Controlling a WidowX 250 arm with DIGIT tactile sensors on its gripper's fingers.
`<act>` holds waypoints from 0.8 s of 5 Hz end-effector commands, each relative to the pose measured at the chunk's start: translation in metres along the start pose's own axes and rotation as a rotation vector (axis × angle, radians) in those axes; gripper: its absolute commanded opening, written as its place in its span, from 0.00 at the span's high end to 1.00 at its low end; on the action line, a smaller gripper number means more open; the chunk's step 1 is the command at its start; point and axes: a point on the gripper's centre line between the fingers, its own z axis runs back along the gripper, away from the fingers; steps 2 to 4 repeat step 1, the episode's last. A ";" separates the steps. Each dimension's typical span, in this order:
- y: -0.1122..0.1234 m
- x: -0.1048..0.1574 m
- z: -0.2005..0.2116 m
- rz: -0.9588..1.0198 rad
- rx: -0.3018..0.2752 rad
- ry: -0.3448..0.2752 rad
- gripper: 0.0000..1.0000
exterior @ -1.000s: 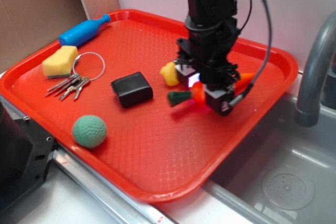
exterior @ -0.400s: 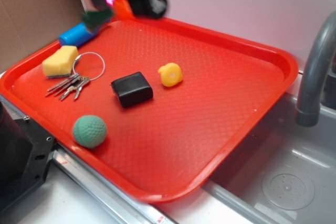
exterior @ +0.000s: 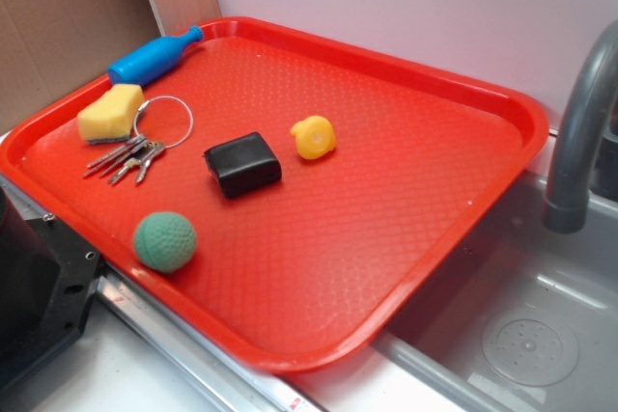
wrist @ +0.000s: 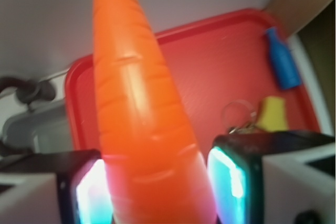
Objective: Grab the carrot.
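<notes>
The glossy orange plastic toy carrot [wrist: 142, 124], a long ribbed cone tapering toward the top of the wrist view, sits clamped between the two lit pads of the end effector [wrist: 157, 192], whose jaws press against its thick end from both sides; it is held up in the air above the tray and does not show in the exterior view, nor does the arm. Below it lies the red plastic tray [exterior: 386, 238] with a raised rim and a fine diamond-textured floor. On the tray rest a small round yellow toy [exterior: 314, 136] near the middle, a black rounded rectangular block [exterior: 242, 163] just beside it, a dimpled green ball [exterior: 164, 241] toward the near edge, a yellow sponge [exterior: 109, 112] touching a metal key ring with a bunch of keys [exterior: 145, 142], and a blue plastic bottle [exterior: 153, 55] lying on its side against the far rim. The tray sits on a pale worktop [exterior: 87, 383] and overhangs a grey steel sink [exterior: 521, 335] with a round drain, beside a curved grey faucet [exterior: 577, 132]. A plain white wall [exterior: 406, 7] stands behind, with brown cardboard [exterior: 68, 16] to one side
</notes>
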 end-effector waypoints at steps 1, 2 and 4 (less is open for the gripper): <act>0.003 0.012 -0.018 0.089 0.064 0.031 1.00; 0.003 0.012 -0.018 0.089 0.064 0.031 1.00; 0.003 0.012 -0.018 0.089 0.064 0.031 1.00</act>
